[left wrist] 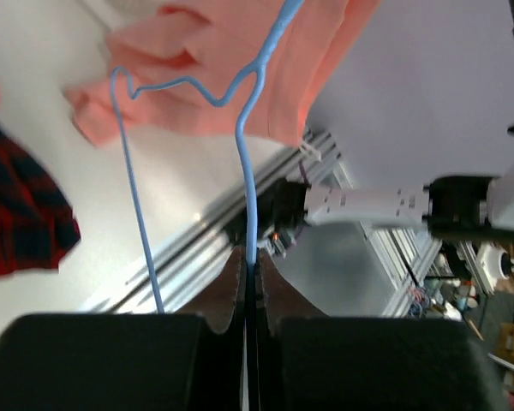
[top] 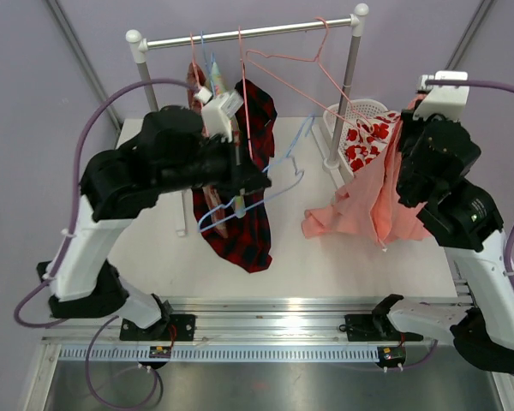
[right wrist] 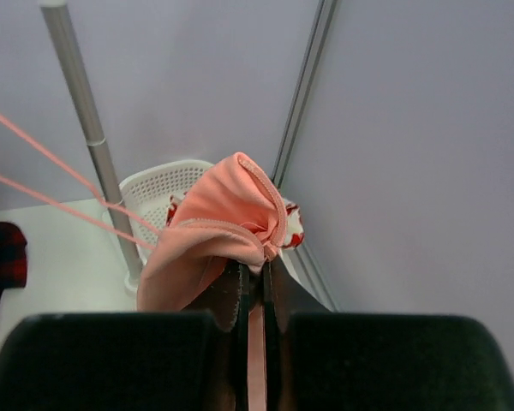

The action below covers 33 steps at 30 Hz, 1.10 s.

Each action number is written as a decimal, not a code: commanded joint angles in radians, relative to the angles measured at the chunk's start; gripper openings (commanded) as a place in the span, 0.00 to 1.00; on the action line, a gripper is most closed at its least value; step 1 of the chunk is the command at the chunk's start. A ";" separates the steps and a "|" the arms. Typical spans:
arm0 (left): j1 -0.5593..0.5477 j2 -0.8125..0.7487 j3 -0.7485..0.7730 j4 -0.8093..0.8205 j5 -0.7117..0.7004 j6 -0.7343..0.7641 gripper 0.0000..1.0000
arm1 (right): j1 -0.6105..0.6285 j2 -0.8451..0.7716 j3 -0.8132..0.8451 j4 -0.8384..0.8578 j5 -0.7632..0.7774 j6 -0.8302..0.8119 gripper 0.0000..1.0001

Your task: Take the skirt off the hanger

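A salmon-pink skirt [top: 368, 201] hangs from my right gripper [right wrist: 253, 267], which is shut on a bunched edge of it [right wrist: 227, 223], lifted at the right of the table. Its lower end rests on the white tabletop [top: 325, 257]. In the top view the right gripper's fingers are hidden behind the arm and the cloth. A thin blue wire hanger [top: 278, 175] is pinched in my shut left gripper [top: 239, 202] at table centre and looks bare, left of the skirt. In the left wrist view the blue hanger [left wrist: 244, 145] rises from the gripper [left wrist: 250, 259], with the skirt [left wrist: 231, 77] behind it.
A clothes rack [top: 248, 32] stands at the back with a pink wire hanger [top: 300, 64] on its rail. A red-and-black plaid garment [top: 253, 223] hangs below my left arm. A white basket [top: 364, 109] holding red-and-white cloth sits behind the skirt, by the rack's right post [top: 347, 94].
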 commanded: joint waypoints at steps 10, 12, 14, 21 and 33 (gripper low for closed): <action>0.141 0.226 0.108 0.578 -0.319 0.229 0.00 | -0.449 0.420 0.577 0.031 -0.341 -0.098 0.00; 0.144 0.264 0.150 0.635 -0.342 0.301 0.00 | -0.561 0.512 0.784 -0.026 -0.448 -0.005 0.00; 0.145 0.333 0.240 0.652 -0.368 0.358 0.00 | -0.636 0.638 0.951 -0.049 -0.530 0.059 0.00; 0.164 0.363 0.183 0.826 -0.463 0.481 0.00 | -0.795 0.827 0.949 0.163 -1.068 0.357 0.00; 0.239 0.490 0.250 0.891 -0.489 0.461 0.00 | -0.787 1.136 0.659 0.153 -1.358 0.563 0.99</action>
